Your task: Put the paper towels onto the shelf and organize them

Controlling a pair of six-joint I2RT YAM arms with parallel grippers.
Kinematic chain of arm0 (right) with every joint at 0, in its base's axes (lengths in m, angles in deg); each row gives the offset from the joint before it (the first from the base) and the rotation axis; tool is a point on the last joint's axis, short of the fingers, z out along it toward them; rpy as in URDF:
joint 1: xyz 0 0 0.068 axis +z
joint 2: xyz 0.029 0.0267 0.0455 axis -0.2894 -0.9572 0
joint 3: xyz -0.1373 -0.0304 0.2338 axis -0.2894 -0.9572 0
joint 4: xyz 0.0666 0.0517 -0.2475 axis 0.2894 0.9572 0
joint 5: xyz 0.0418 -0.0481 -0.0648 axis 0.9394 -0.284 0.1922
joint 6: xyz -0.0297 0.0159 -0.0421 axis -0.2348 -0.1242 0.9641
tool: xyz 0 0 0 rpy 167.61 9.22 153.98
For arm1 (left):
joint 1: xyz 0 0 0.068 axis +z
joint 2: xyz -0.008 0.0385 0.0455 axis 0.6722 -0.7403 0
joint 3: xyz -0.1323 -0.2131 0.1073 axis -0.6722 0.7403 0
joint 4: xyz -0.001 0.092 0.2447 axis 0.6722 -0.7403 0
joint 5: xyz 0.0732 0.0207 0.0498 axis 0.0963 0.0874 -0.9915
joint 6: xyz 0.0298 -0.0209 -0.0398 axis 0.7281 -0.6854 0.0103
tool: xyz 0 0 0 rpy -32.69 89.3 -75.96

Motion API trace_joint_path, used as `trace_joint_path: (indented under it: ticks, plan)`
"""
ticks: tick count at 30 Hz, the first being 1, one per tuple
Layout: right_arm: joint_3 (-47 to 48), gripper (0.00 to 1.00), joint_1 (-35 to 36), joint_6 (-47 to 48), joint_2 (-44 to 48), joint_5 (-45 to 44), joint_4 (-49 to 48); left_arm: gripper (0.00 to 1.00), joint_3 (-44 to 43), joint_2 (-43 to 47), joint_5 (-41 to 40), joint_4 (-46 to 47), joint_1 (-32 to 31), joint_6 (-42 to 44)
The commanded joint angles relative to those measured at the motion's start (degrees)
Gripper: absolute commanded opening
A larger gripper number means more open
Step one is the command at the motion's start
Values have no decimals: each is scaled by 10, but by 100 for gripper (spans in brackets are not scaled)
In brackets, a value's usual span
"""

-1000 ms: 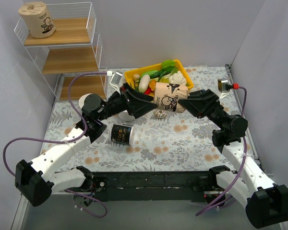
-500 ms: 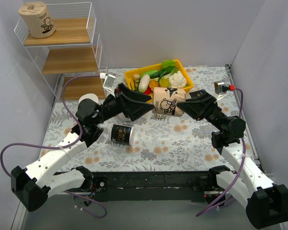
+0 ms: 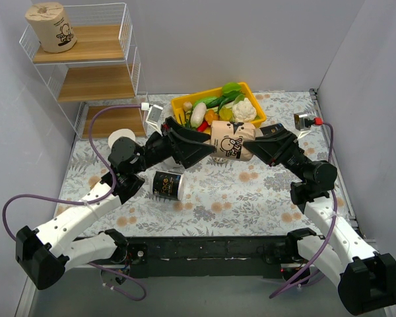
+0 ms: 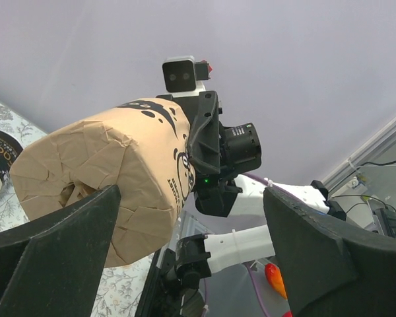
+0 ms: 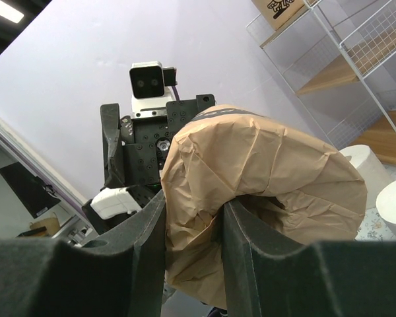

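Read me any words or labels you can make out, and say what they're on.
"CE": black roll, seen in the left wrist view; remaining letters cut off.
Held tan roll: cartoon print with dark lettering, too blurred to read.
Shelved tan roll, top tier of the shelf: cartoon only, no readable words.

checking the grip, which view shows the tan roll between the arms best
The left wrist view: the tan roll shows nearly whole, end and printed side. The right wrist view shows only its crumpled end pinched in the right arm's fingers. The top view shows it small, in the air between both arms.
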Motion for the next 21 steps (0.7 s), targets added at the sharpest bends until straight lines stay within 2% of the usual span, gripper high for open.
trace_joint_path:
  ticks: [1, 9, 17, 21]
  plan:
    - [8, 31, 5, 0, 10, -10, -42, 92, 0, 11, -14, -31, -9, 20]
    - [11, 31, 6, 4, 12, -10, -31, 94, -22, 29, -45, -91, -9, 39]
    - [13, 31, 7, 2, 8, -13, -34, 94, -15, 7, -7, -52, -9, 13]
    - [15, 31, 12, 2, 3, -13, -38, 87, -17, -10, 5, -37, -10, 6]
